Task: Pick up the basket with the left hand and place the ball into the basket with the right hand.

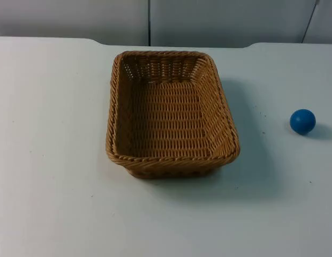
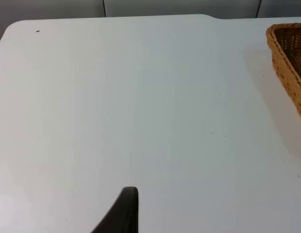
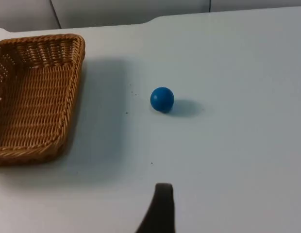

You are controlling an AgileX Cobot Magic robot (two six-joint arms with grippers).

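- Top view: the basket (image 1: 172,113) sits flat on the table (image 1: 53,160), nothing in it, with the ball (image 1: 302,121) well apart on its right side.
- Left gripper (image 2: 122,213) hangs over bare table, basket rim (image 2: 286,63) well off to one side; finger spread can't be told.
- Right gripper (image 3: 160,209) waits above the table short of the ball (image 3: 162,99); finger state also can't be told.

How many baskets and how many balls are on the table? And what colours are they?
Baskets, brown wicker: 1, the basket, with nothing inside.
Balls, blue: 1, the ball, lying on the table apart from the basket.
Total: 2 things.
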